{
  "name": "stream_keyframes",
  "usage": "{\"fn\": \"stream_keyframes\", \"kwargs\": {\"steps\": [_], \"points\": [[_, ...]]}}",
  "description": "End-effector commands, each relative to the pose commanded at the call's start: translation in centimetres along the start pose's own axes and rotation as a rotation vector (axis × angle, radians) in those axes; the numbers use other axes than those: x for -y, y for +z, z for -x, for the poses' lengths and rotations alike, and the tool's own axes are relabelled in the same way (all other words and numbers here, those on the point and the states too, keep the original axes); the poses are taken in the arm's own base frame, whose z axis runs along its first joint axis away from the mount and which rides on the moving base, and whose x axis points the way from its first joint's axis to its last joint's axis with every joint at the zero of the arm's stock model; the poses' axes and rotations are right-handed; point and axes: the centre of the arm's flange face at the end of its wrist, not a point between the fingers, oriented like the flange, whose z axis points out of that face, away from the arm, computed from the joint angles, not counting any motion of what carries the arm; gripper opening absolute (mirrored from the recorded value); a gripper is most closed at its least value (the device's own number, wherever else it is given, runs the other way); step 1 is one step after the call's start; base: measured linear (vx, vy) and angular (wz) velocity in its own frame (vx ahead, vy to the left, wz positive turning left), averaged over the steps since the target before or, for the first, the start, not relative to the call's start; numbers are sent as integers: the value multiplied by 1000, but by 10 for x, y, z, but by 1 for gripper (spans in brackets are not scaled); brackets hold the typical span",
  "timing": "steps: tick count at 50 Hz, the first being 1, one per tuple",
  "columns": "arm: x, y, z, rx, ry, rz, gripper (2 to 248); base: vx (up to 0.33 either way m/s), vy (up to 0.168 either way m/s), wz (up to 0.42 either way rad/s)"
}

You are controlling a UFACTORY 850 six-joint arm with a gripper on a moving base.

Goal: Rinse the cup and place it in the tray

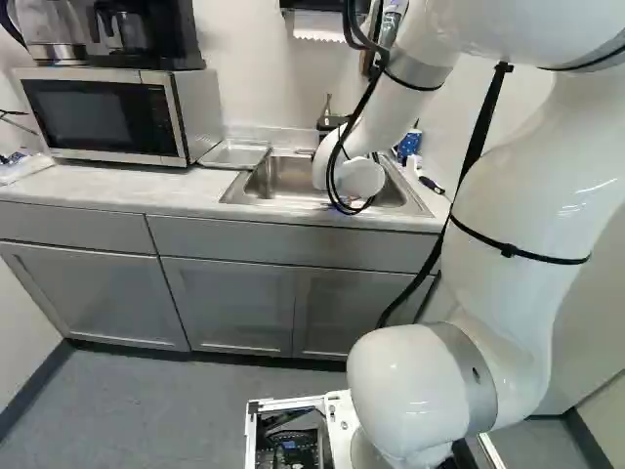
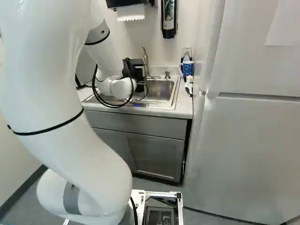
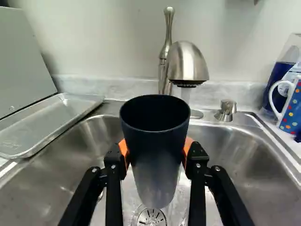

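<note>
The jaws stand partly apart, their orange pads [image 3: 188, 147] closed on both sides of a dark, tapered cup [image 3: 153, 155], mouth up, above the steel sink [image 3: 240, 150]. Just ahead of them, a brushed-metal faucet [image 3: 187, 63] runs water. A shallow metal tray [image 3: 51, 120] lies beyond the jaws' left side, on the pale counter [image 1: 127, 191].

The white arm [image 1: 518, 215] stands right of the middle, its far end in front of the sink [image 1: 283, 178] — black cables [image 1: 332, 178] loop around that end. A metal tray [image 1: 234, 154] lies on the counter [image 1: 117, 186], between the sink and the microwave [image 1: 117, 112]. A coffee maker [image 1: 125, 29] sits atop the microwave — gray cabinets [image 1: 229, 303] support the counter from below
</note>
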Motion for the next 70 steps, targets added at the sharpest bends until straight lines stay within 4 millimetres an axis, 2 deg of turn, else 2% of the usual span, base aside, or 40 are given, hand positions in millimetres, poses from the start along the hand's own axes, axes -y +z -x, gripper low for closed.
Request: {"fn": "stream_keyframes", "kwargs": {"steps": [29,70], "points": [[-34,4,-1,-1,13,69,125,0,0,0],[-34,4,-1,-1,13,69,125,0,0,0]]}}
